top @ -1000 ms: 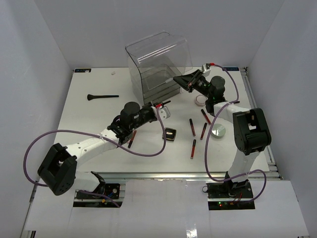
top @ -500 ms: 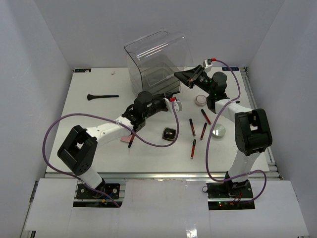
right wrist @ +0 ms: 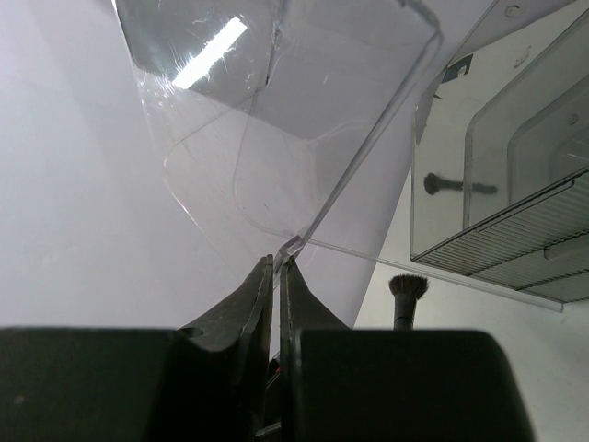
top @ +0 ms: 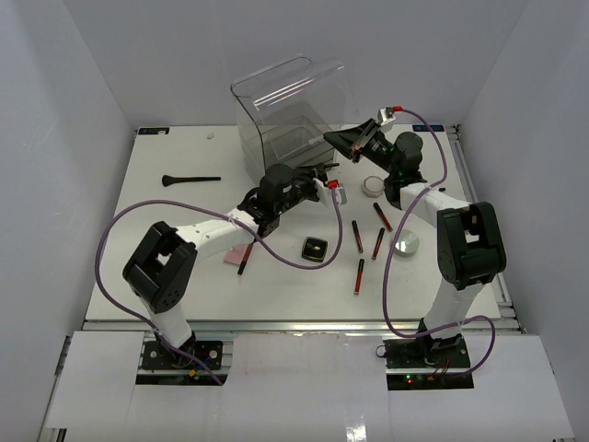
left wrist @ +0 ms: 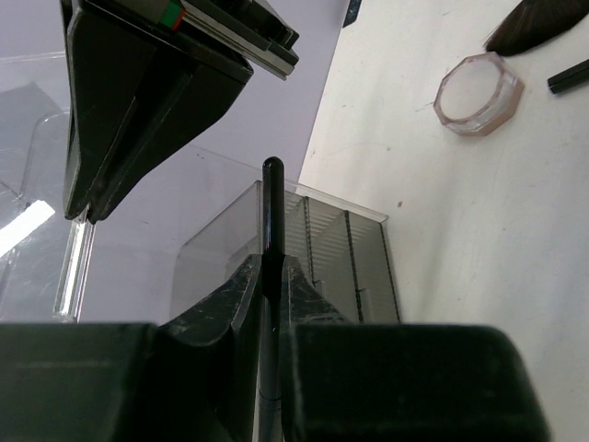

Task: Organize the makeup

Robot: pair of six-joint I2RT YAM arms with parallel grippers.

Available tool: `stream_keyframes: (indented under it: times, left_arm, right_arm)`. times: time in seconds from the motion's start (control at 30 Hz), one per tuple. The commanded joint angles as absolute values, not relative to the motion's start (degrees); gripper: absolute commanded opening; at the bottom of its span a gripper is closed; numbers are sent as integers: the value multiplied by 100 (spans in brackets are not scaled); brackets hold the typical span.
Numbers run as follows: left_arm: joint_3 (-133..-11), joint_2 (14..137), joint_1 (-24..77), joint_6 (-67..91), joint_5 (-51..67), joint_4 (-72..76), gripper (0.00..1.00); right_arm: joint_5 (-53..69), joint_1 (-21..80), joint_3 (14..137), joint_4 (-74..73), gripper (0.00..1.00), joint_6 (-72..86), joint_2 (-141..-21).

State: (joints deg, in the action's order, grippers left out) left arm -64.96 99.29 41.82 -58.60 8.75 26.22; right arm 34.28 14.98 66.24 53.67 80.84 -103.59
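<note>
— moved forward since a second ago: left pincer (top: 322, 168), now right up at the front of the clear drawer box (top: 290, 110).
— clenched?
— yes, clamped on a slim black tube (left wrist: 271, 214), poking out ahead of the fingertips toward the box.
— right pincer (top: 331, 139)?
— pinched shut on a clear panel corner of that box.
— other makeup?
— down on the desk (top: 175, 230): small jar (top: 373, 186) just right of the left pincer, black compact (top: 316, 248) and red tubes (top: 357, 237) back behind it, brush (top: 190, 179) well off to its left.
</note>
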Motion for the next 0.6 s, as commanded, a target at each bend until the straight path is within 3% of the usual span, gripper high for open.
stream_keyframes:
  times: [0.0,0.57]
  left_arm:
    - [-6808,10014,4118,-6270,707,2852,6]
    - [-6906,10551,3894,-6606,139,3480,8]
  right_arm:
    - [3365,1485,6971,5802,8,7990,-10082]
    - [3384,1465,6943,5803,8,7989,-10072]
